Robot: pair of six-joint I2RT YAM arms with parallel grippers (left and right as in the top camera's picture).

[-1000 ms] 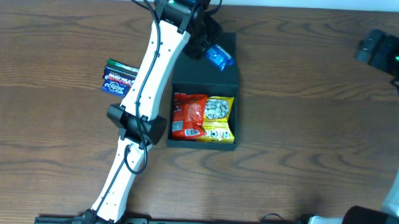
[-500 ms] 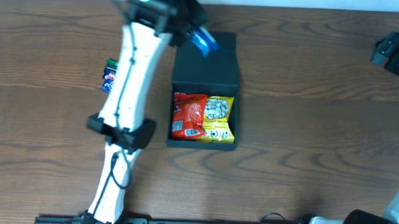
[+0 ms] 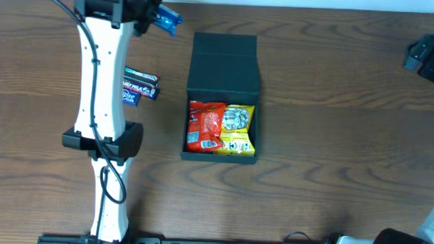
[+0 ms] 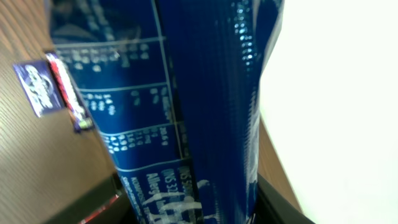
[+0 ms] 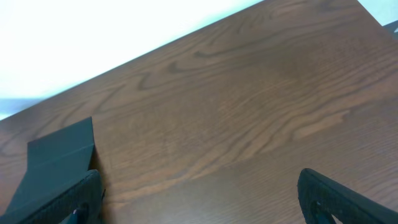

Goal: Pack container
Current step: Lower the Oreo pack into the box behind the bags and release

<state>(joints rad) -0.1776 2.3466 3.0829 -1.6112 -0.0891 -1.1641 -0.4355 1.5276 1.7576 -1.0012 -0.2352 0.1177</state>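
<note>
Left fingers (image 4: 277,208): pinching shiny blue foil snack packet (image 3: 166,19), above far-left brown wooden worktop (image 3: 332,140).
Right fingers (image 5: 333,200): spread wide.
Dark teal-black matte rectangular container (image 3: 223,61): mid-worktop, flap lid open, red packet (image 3: 204,126) and yellow packet (image 3: 238,128) inside.

Overhead looks straight down on the brown wooden tabletop (image 3: 332,140). Left wrist sits very close to a shiny blue foil packet (image 4: 186,93). Right wrist looks low across the tabletop, sharing overhead's dark matte rectangular box (image 5: 59,158).

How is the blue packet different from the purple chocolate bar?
The blue packet is held up by the left hand; the chocolate bar lies on the table, untouched. The packet is bright blue; the bar is dark purple. Both are outside the box.
</note>
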